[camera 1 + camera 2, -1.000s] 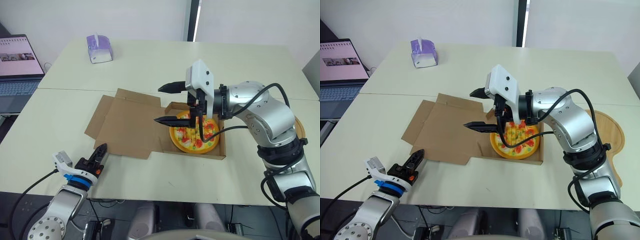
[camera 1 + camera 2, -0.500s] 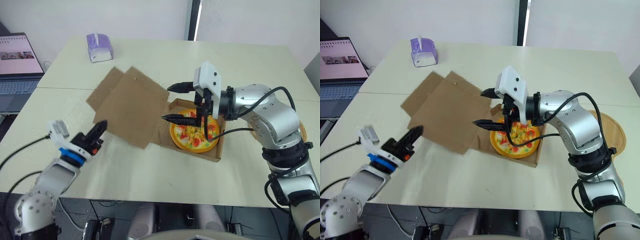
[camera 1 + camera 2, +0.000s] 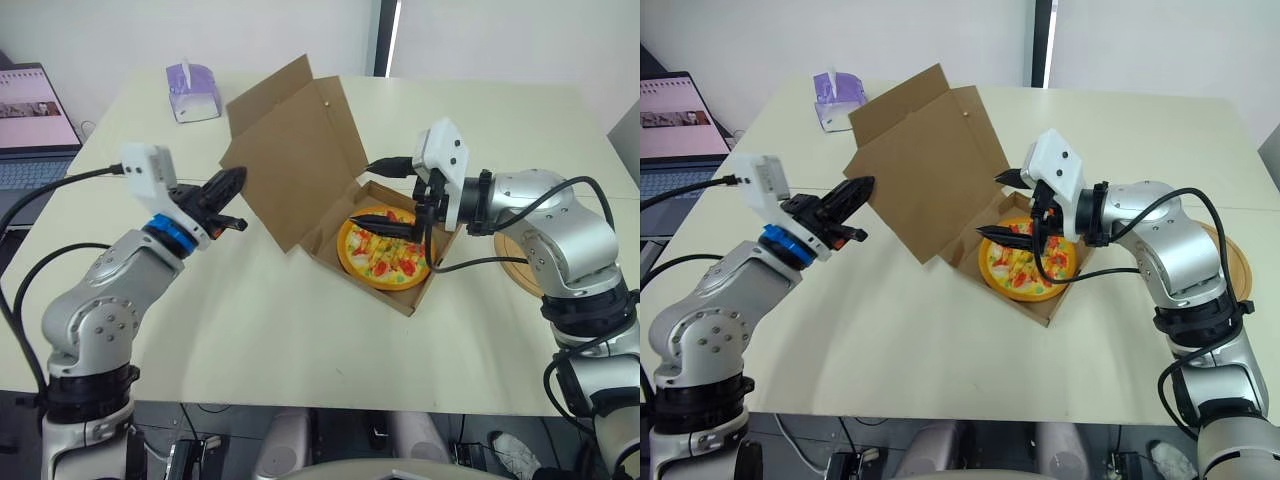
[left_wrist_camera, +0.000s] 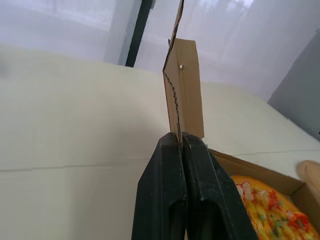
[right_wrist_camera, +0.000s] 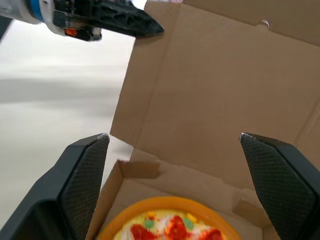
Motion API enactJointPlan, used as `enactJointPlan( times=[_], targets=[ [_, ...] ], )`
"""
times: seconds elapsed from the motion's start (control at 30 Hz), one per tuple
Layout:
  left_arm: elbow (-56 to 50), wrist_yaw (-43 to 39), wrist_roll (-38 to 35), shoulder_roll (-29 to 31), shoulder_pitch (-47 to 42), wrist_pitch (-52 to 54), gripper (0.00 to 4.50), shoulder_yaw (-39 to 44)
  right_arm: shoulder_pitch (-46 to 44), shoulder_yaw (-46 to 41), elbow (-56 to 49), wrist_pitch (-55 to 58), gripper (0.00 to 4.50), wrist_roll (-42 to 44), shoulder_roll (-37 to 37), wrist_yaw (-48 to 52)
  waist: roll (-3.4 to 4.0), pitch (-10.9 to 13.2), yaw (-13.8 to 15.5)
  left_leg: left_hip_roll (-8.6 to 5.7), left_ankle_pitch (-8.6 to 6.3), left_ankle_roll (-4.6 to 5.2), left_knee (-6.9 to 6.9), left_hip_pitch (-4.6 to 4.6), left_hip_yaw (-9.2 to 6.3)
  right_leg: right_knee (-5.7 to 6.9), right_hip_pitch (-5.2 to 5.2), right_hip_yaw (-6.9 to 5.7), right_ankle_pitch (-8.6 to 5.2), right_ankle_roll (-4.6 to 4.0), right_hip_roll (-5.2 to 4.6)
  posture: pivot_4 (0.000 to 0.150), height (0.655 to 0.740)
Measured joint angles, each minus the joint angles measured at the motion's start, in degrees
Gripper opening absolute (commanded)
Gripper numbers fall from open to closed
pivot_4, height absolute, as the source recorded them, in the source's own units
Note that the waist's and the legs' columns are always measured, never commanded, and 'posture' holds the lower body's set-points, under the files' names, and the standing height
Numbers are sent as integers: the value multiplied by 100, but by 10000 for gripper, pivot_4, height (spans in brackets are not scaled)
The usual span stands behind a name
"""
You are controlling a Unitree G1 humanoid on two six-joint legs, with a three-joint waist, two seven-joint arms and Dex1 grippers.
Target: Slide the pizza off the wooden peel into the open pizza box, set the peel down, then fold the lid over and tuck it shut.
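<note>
The pizza (image 3: 385, 255) lies in the base of the cardboard box (image 3: 420, 298) at mid table. The lid (image 3: 295, 150) stands raised and tilted over the base. My left gripper (image 3: 240, 195) is shut on the lid's free edge; in the left wrist view the cardboard lid (image 4: 185, 90) runs up from between the closed fingers (image 4: 165, 190). My right gripper (image 3: 372, 192) hovers open well above the pizza (image 5: 170, 225), facing the inside of the lid (image 5: 210, 85), touching nothing. The wooden peel (image 3: 1230, 270) lies on the table at the right, partly behind the right arm.
A purple tissue box (image 3: 192, 92) stands at the back left of the table. A laptop (image 3: 30, 130) sits off the table's left edge. A seam between two tabletops runs across behind the box.
My left gripper has risen from the table's front edge and lifted the lid from flat to nearly upright. The box base has turned. The right gripper drew back right.
</note>
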Motion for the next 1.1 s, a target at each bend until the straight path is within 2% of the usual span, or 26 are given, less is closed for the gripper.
enactJointPlan(
  times=[0.07, 0.17, 0.23, 0.37, 0.53, 0.67, 0.8, 1.1],
  targets=[
    [98, -214, 286, -12, -172, -87, 71, -114, 28, -54, 153, -74, 45000, -52, -80, -36, -1, 1, 0, 0, 0, 0, 1, 0, 0, 0, 0, 0, 0, 0, 0, 1500, 7400],
    [211, -474, 593, -49, -357, -175, 0, -252, 33, -199, 600, -332, 39521, -349, -357, -147, -1, 1, 3, 0, 0, 0, 1, -1, 3, -1, 1, 2, 0, 0, -1, 1500, 7400],
    [282, -595, 755, -180, -452, -184, 0, -266, 56, -234, 1250, -781, 30140, -764, -690, -184, -5, 3, 17, 0, 0, 0, 1, -1, 4, -1, 1, 1, 0, 0, -1, 1500, 7400],
    [410, -724, 923, -279, -601, -185, 0, -277, 65, -216, 2126, -1487, 19193, -1260, -935, -163, -8, 5, 10, 0, 1, 0, 1, 0, 10, 1, -1, 3, 0, 0, -1, 1500, 7400],
    [582, -972, 1176, -447, -854, -198, 0, -336, -53, 60, 4024, -2621, 1475, -2023, -1026, -110, -10, 6, 0, 1, 2, 1, 2, 5, 26, 6, 0, 15, 1, 1, -1, 1500, 7400],
    [698, -1154, 1346, -558, -910, -199, 0, -374, -146, 168, 4968, -3273, 368, -2380, -1013, -36, -10, 7, -7, 1, 2, 1, 2, 4, 30, 6, -4, 19, 1, 1, -1, 1500, 7400],
    [767, -1305, 1481, -640, -986, -199, 0, -433, -107, 137, 5066, -3503, 368, -2424, -1013, 267, -10, 7, -6, 2, 2, 1, 4, 5, 29, 9, -3, 18, 2, 1, 0, 1500, 7400],
    [1184, -1607, 1720, -717, -1305, -311, 0, -455, 1162, -230, 2951, -2452, 368, -1538, -1009, 1008, -10, 7, 8, 2, 2, 0, 10, 4, 23, 15, -3, 16, 3, 3, -1, 1500, 7400]
  ],
)
